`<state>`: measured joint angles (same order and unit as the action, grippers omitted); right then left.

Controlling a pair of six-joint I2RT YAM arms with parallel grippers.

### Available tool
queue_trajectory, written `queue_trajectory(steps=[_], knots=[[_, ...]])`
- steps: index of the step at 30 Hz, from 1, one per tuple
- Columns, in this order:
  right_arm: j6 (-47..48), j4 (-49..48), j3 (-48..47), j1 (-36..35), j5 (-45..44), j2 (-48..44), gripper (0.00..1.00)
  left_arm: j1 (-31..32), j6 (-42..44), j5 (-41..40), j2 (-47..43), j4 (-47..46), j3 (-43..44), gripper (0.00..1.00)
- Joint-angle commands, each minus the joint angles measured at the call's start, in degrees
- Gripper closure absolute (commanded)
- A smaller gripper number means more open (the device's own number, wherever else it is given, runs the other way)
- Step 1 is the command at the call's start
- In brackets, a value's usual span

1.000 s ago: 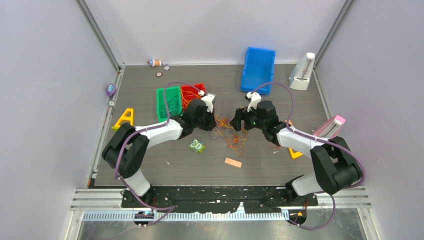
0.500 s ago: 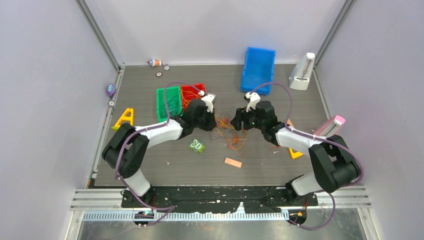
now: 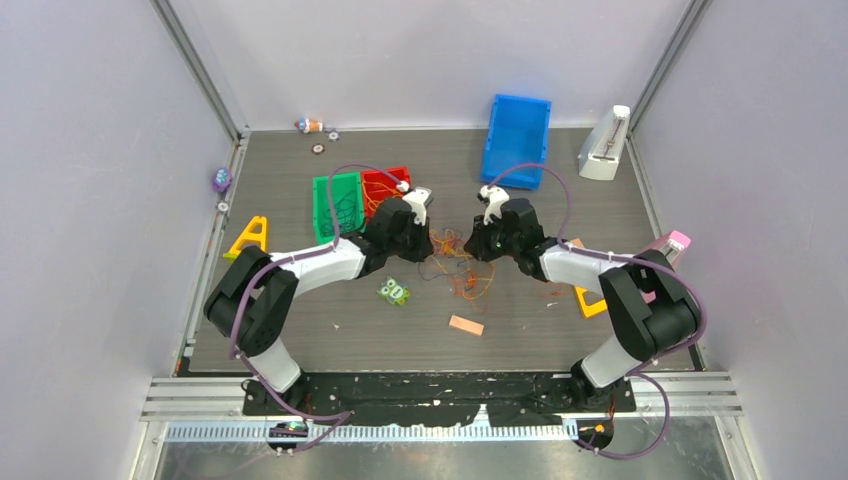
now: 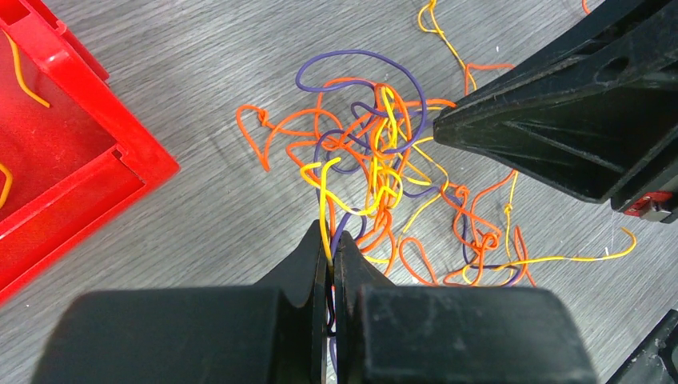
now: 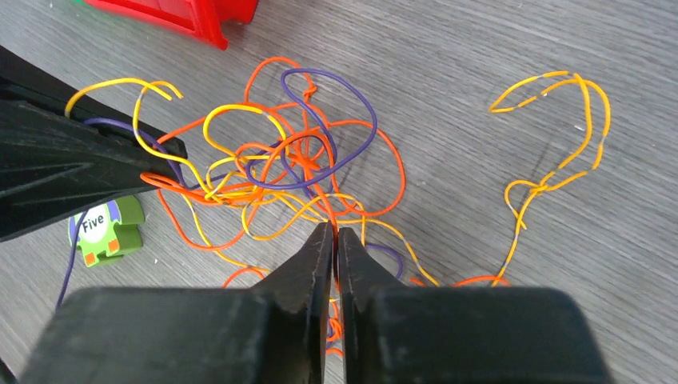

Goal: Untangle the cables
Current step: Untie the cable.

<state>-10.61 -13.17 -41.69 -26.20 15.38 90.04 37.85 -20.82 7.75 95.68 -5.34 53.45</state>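
I'm pinching strands of the thin orange, yellow and purple wire cables [image 3: 455, 258], tangled mid-frame on the grey surface [image 3: 450, 170], with left fingers [image 4: 312, 268] and right fingers [image 5: 316, 260] clamped. Light, floppy, so I'm eyeing loose ends.

The cables [image 4: 376, 160] are lying in a loose knot on the grey tabletop [image 4: 200, 208], thin orange, yellow and purple strands looping over and through one another. One orange-yellow strand [image 5: 545, 186] is curling on its own beside the heap, with loose ends trailing outward.
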Motion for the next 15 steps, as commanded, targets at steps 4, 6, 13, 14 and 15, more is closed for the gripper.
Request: queue_trajectory(steps=[4, 6, 13, 14, 15], knots=[[-2.1, -2.8, 1.6, -0.2, -11.7, -8.6, 0.94, -0.1, -1.2, -2.9, -0.6, -0.9, 1.6, 1.00], [-2.9, -5.7, 6.3, -0.2, -18.6, -13.4, 0.94, -0.1, -1.7, -5.0, -1.6, -1.1, 0.6, 1.00], [-11.0, -4.6, 15.9, 0.9, -53.7, -30.3, 0.94, -1.6, -5.6, -16.0, -5.5, -2.1, -3.9, 1.00], [-12.1, -3.5, 17.4, 1.2, -55.1, -31.9, 0.95, -2.5, -6.7, -16.5, -6.2, -2.2, -4.5, 1.00], [-14.0, -3.0, 18.3, 1.9, -57.8, -34.9, 0.94, -3.4, -7.8, -16.6, -6.7, -2.8, -5.3, 1.00]])
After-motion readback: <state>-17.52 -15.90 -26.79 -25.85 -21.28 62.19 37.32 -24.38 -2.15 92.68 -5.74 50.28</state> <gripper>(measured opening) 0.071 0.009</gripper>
